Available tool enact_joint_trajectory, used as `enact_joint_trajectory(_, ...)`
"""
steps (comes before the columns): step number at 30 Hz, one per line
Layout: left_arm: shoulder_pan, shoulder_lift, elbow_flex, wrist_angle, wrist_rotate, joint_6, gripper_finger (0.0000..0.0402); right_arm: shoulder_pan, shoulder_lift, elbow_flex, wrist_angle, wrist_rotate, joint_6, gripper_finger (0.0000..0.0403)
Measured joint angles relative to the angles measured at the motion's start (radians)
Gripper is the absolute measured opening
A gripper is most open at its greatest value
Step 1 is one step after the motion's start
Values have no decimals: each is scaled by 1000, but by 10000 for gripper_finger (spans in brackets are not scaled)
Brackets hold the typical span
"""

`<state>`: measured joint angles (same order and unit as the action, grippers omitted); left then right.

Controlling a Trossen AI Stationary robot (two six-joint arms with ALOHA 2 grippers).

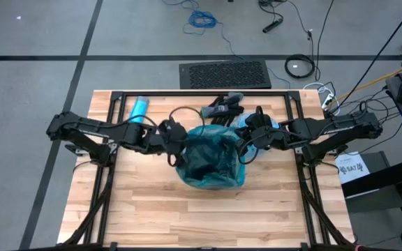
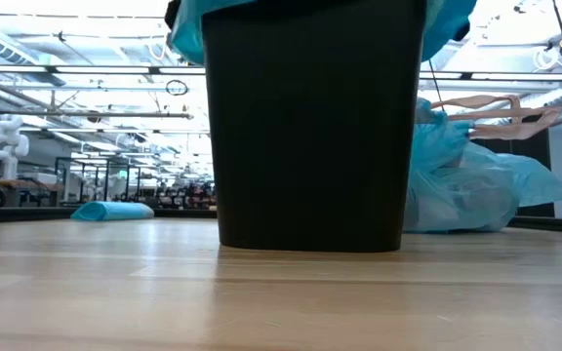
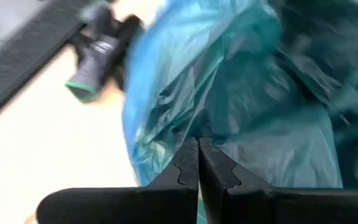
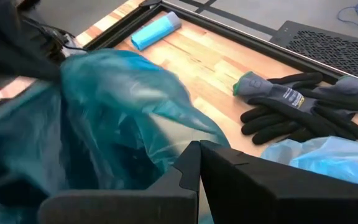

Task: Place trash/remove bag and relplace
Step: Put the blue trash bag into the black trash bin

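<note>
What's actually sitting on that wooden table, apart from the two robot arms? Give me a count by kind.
Black bin with a blue bag fitted in it: 1
Loose blue bag, crumpled beside the bin: 1
Blue roll of bags: 1
Black gloves: 1 pile, exact count unclear
Total: 4 kinds of thing

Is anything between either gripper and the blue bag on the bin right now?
Nothing visible. The left gripper and right gripper sit on opposite sides of the bin, each with fingers shut against the blue bag at its rim. The black gloves lie behind, clear of both.
</note>
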<state>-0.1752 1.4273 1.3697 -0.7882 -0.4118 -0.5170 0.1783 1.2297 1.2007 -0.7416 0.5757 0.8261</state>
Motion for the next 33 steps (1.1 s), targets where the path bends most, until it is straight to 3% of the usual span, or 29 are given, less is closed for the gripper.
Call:
enact_joint_trajectory(10,40,0,0,-5,-47,1,2,-5,0,0,-83,32,7,0)
enact_joint_trajectory(17,54,0,0,-8,-53,1,2,-41,14,-1,-213,1,100,0)
enact_joint_trajectory(26,53,-2,1,-88,-27,-81,2,-35,42,-86,-151,-116,192,0)
enact_joint_trajectory(33,27,-1,0,-94,32,-107,2,20,42,-143,-144,-131,292,0)
